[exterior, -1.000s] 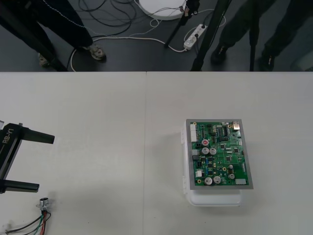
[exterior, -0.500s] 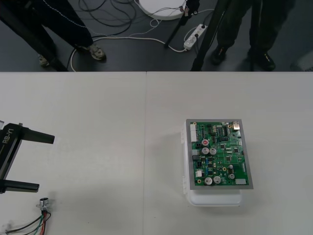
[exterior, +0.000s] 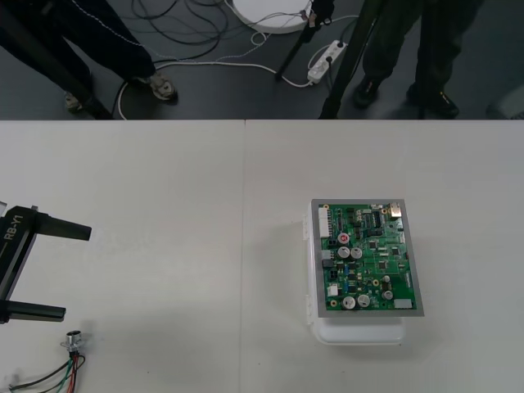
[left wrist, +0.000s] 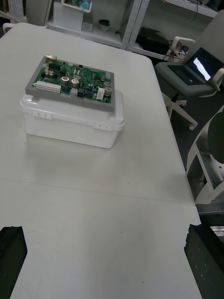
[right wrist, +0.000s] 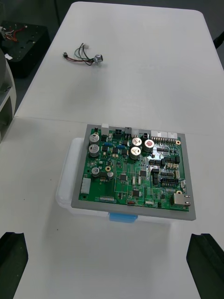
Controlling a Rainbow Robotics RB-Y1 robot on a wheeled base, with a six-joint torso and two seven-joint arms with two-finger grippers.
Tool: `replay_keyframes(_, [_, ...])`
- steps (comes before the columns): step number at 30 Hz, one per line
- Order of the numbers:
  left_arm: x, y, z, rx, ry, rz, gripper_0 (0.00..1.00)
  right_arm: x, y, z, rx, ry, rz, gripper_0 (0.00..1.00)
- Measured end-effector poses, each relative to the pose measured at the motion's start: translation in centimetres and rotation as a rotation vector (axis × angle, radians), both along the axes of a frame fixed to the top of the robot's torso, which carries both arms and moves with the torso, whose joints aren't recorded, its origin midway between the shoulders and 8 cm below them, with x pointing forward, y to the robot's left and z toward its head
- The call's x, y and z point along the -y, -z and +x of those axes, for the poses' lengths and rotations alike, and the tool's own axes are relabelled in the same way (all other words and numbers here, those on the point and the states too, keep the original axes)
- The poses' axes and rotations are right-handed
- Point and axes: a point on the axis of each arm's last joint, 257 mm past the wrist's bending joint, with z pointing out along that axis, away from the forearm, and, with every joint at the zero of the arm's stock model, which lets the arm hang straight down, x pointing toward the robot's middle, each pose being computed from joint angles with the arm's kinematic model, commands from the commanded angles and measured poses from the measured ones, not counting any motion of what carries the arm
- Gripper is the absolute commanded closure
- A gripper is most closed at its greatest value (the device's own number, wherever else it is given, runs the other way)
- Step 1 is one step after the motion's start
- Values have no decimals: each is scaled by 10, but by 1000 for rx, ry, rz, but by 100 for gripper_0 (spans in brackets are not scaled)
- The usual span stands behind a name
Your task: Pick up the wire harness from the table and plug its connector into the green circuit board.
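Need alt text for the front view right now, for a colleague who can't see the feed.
The wire harness lies on the table at the picture's lower left, apart from the open left tool just above it. The green circuit board sits on its white base right of centre, far from the harness.

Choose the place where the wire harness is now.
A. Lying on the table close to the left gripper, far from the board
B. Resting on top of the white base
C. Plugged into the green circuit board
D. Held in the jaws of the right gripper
A: the wire harness lies loose on the table just beside the left gripper, whose jaws are open, well away from the green circuit board.
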Motion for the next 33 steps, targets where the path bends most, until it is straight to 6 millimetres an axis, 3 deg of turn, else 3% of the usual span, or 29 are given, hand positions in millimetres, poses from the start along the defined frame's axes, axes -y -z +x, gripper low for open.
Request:
replay_keyframes(25, [0,0,0,0,0,0,0,0,0,0,0,0,0,0])
replay_keyframes(33, [-5,10,4,-31,-43,-28,0,0,0,0,0,0,0,0])
